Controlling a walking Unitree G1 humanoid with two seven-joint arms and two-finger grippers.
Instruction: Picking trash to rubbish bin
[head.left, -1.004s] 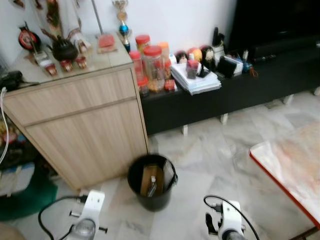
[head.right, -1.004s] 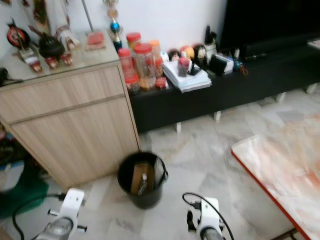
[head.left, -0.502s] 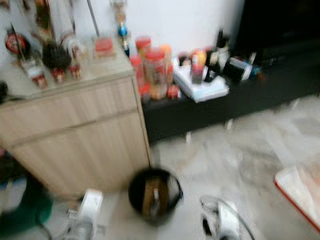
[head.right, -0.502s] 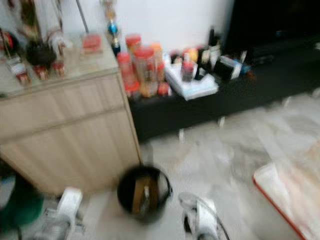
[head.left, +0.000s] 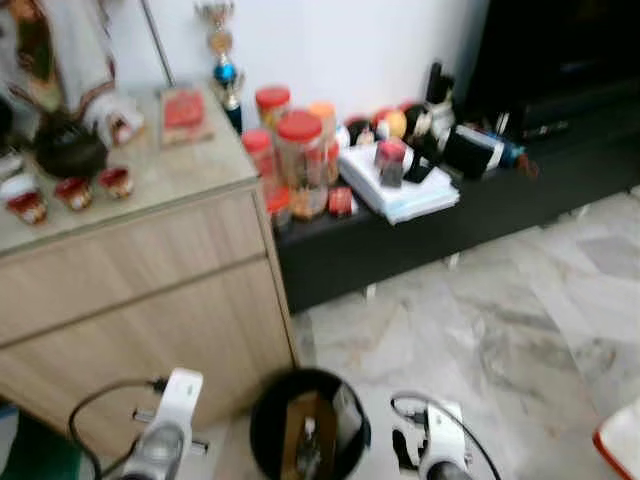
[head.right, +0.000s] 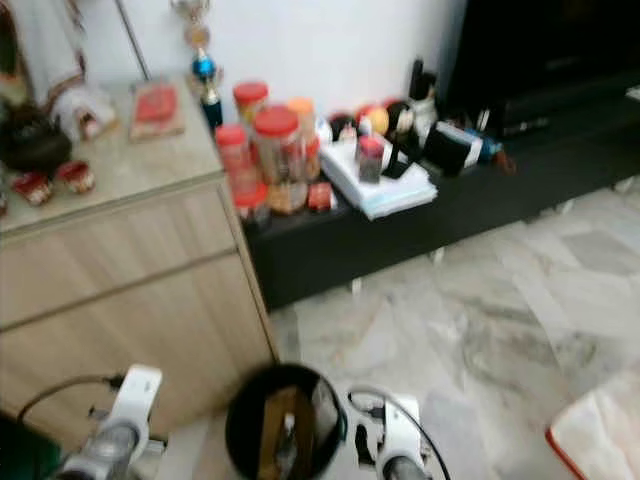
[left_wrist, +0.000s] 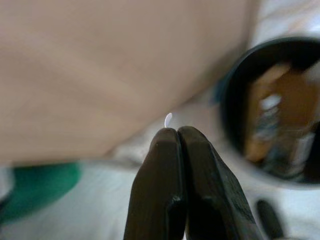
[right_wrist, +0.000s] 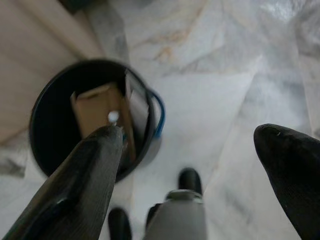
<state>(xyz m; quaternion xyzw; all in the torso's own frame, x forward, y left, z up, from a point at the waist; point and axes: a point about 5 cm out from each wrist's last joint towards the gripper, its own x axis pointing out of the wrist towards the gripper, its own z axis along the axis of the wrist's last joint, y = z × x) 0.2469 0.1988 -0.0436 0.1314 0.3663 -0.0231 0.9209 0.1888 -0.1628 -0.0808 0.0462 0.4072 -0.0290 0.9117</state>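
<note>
While the round black plastic rubbish bin (head.left: 308, 432) holding cardboard stands on the marble floor (head.left: 480, 320) between both arms, the right hand (right_wrist: 197, 165), fingers wide apart, hangs nearer than the pressed-together left hand (left_wrist: 178, 132)

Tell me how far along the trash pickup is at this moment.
Done: the black bin beside the wooden cabinet already holds a cardboard piece and a plastic bottle. In hand: a small white piece of trash; the left gripper is shut with it between its fingers, and the right gripper is open over the floor next to the bin. Left: I can make out no loose trash on the marble floor, so this may be near its end.
</note>
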